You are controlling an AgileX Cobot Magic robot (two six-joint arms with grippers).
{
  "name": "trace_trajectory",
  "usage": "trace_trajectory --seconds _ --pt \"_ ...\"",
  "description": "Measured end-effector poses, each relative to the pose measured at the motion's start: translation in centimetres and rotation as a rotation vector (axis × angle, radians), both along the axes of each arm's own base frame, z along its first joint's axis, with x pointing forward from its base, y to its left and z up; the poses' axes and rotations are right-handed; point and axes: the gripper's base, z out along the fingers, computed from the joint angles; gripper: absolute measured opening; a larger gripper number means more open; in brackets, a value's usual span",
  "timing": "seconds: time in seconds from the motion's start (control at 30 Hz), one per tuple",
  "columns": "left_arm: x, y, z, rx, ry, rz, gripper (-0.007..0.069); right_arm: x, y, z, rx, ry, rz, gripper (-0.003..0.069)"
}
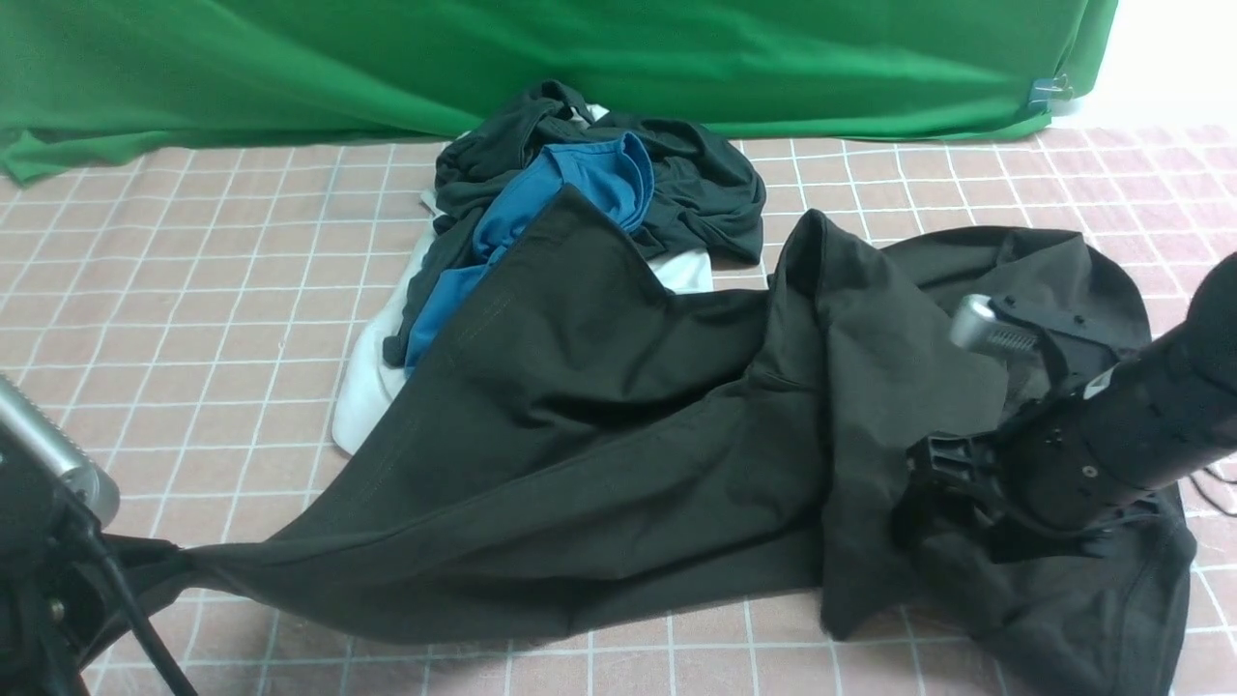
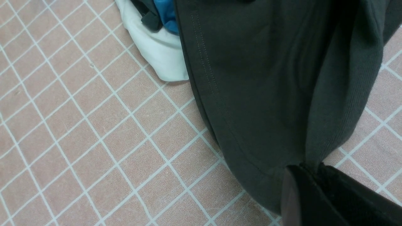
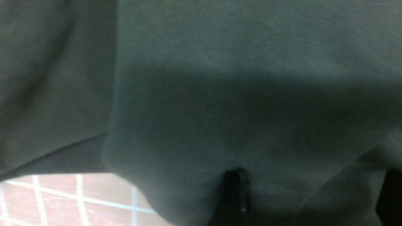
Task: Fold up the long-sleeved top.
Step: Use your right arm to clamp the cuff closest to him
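Left gripper first: its fingers are pressed together on a bunched corner of the long-sleeved top, low at my near left, and the cloth runs taut from that pinch toward the middle of the table. The right gripper hangs over the crumpled right part of the top with its fingers spread wide. In the right wrist view I see both dark fingers apart with cloth lying under them, and nothing is pinched.

The top lies across the near half of the checked tablecloth, rumpled, with a tall fold standing up right of centre. Its far left edge rests on the pile of other clothes, touching the blue T-shirt and the white garment.

I judge the step in hand to be spreading the top flat before any fold. To do it well, I want the right gripper to come down on a single edge or corner on the right, not a thick bunch, and close fully. Then I draw both hands apart and toward me, lifting enough that the cloth clears the pile without dragging the T-shirt along. No logo shows, so I cannot tell which face is up.
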Motion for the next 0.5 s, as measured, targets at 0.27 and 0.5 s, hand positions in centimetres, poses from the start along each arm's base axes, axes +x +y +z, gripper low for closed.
trace_trajectory --seconds 0.27,0.5 --pt "0.0 0.0 0.0 0.000 0.000 0.000 0.0033 0.4 0.7 0.2 0.076 -0.034 0.023 0.0560" --pt "0.0 0.0 0.0 -0.001 0.000 0.000 0.0033 1.1 0.8 0.7 0.086 -0.072 0.013 0.0560"
